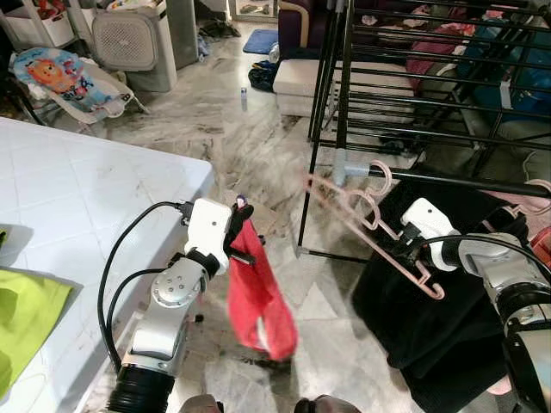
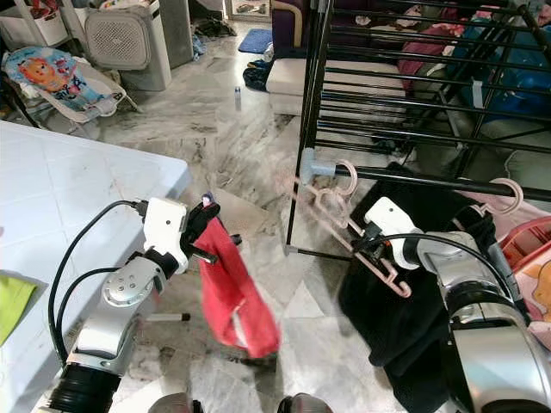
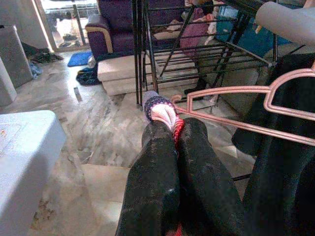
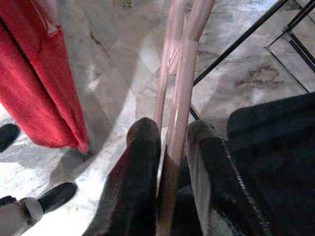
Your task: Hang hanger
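A pink plastic hanger (image 1: 370, 225) is tilted in the air in front of the black drying rack (image 1: 413, 77), its hook (image 1: 380, 176) close to the rack's lower front rail. My right gripper (image 1: 408, 248) is shut on the hanger's upper bar, seen between the two black fingers (image 4: 142, 162) in the right wrist view. My left gripper (image 1: 241, 225) is shut on a red cloth (image 1: 256, 297) that hangs down over the marble floor. In the left wrist view the cloth's edge (image 3: 165, 115) sits pinched between the fingers (image 3: 152, 177), with the hanger (image 3: 246, 110) just beyond.
A white table (image 1: 77, 198) with a green cloth (image 1: 26, 314) stands on my left. Black fabric (image 1: 422, 318) drapes from the rack at the right, beside a second pink hanger hook (image 1: 540, 185). A laundry basket (image 1: 129, 39), a baby bouncer (image 1: 65, 77) and a sofa lie farther back.
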Robot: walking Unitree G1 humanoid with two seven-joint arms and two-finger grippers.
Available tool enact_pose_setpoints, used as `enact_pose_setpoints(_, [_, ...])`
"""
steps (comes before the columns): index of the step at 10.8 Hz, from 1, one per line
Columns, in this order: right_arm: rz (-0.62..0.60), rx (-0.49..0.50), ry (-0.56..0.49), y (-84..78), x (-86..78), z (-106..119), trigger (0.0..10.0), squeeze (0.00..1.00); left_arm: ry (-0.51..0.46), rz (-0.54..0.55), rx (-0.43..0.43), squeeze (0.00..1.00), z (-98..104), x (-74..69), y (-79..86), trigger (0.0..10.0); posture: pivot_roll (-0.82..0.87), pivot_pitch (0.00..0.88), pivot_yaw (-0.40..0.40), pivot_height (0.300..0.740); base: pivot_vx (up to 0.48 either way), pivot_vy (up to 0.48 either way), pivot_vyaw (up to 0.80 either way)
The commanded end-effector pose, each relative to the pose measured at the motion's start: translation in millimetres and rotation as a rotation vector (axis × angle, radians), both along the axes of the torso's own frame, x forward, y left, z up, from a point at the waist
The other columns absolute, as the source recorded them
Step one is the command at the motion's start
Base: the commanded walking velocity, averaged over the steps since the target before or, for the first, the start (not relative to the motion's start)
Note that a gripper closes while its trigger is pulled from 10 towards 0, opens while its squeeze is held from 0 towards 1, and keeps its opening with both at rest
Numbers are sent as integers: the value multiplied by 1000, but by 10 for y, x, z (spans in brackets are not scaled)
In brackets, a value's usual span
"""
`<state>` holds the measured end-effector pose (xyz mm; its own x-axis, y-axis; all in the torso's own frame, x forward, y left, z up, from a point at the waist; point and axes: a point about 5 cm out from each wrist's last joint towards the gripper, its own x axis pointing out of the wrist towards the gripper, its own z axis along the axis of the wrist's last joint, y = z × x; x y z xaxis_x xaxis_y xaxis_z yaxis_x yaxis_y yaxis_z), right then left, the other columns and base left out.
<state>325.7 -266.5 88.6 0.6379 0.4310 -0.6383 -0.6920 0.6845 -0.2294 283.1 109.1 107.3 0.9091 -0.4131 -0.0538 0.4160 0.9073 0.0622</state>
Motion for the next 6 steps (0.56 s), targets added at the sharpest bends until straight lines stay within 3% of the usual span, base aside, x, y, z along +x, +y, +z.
enact_pose_setpoints(1, [4,-15,2,-26,16,44,0,0,-17,-5,9,0,44,17,-7,10000,-7,6,-26,740,0,0,0])
enact_pose_setpoints(6, [-44,36,5,-29,18,34,0,0,-22,0,11,0,50,42,-7,10000,-4,0,-24,740,0,0,0])
